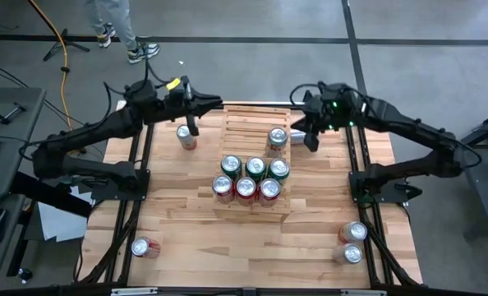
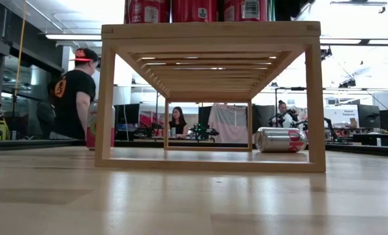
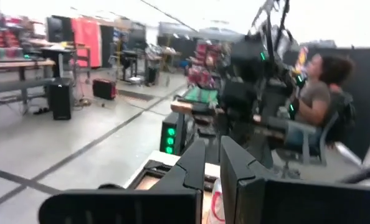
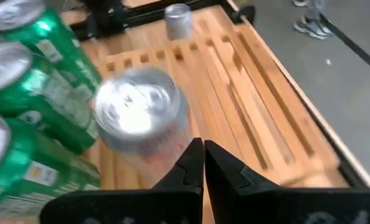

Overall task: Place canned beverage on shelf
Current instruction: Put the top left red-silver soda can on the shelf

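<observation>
The pale slatted shelf (image 1: pixel 256 131) stands mid-table. Six upright cans (image 1: pixel 255 168) fill its near tiers in two rows, and one more can (image 1: pixel 278 138) stands farther back at its right. My right gripper (image 1: pixel 310 141) hangs shut just right of that can (image 4: pixel 144 118), tipped downward, with nothing in it. A can (image 2: pixel 280 139) lies on its side on the table by the shelf's right edge. My left gripper (image 1: pixel 193 127) is shut and level, above an upright can (image 1: pixel 186 136) on the table left of the shelf.
Loose cans stand at the table's near left (image 1: pixel 144 247) and near right (image 1: pixel 353 233). People sit and stand in the room beyond the far edge (image 2: pixel 73 98). Bare tabletop (image 1: pixel 186 214) lies in front of the shelf.
</observation>
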Robot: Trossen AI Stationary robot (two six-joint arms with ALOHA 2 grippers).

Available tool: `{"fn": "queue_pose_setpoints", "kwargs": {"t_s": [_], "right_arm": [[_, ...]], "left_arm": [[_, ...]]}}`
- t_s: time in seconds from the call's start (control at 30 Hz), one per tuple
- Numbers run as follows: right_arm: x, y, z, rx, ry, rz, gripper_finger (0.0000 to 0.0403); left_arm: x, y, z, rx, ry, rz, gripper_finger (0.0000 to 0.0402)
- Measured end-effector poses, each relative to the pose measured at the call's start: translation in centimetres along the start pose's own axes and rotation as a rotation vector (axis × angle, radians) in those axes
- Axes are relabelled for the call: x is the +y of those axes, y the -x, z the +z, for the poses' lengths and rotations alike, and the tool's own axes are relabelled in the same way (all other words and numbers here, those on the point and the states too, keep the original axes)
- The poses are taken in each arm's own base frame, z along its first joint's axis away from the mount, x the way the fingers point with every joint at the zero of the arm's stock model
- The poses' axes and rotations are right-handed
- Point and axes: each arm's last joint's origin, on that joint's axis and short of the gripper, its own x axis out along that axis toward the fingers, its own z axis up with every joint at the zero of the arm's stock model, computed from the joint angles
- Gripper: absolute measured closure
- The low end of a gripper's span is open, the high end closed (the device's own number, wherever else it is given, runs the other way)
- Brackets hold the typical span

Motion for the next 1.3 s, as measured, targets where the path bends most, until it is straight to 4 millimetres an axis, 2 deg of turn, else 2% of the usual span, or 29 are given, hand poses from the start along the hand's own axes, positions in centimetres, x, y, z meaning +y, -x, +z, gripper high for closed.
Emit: {"fn": "queue_pose_setpoints", "kwargs": {"t_s": [0.1, 0.2, 0.4, 0.77, 1.03, 1.17, 1.3], "right_arm": [[-0.1, -0.1, -2.3, -0.039, -0.072, -0.045, 0.0403], [-0.2, -1.1, -3.9, -0.069, -0.137, -0.054, 0.0403], [0.0, -3.7, -5.0, -0.098, -0.177, -0.052, 0.0403], [1.0, -6.4, -4.8, -0.079, -0.192, -0.008, 0.0403], [2.0, -8.6, -4.0, -0.143, -0.201, 0.043, 0.0403], [2.0, -8.5, -3.5, -0.185, -0.198, 0.056, 0.0403], [1.4, -7.3, -2.5, -0.198, -0.2, 0.033, 0.0403]], "left_arm": [[0.0, 1.2, -0.6, -0.066, 0.024, 0.028, 0.0401], [-0.1, 2.0, -0.6, -0.105, 0.03, 0.034, 0.0401], [0.0, 2.3, -0.2, -0.139, 0.012, 0.082, 0.0401], [0.0, 2.3, -0.3, -0.133, 0.012, 0.084, 0.0401], [0.0, 2.3, -0.3, -0.133, 0.011, 0.085, 0.0401], [0.0, 2.3, -0.3, -0.132, 0.011, 0.085, 0.0401], [0.0, 2.3, -0.3, -0.132, 0.011, 0.086, 0.0401]]}}
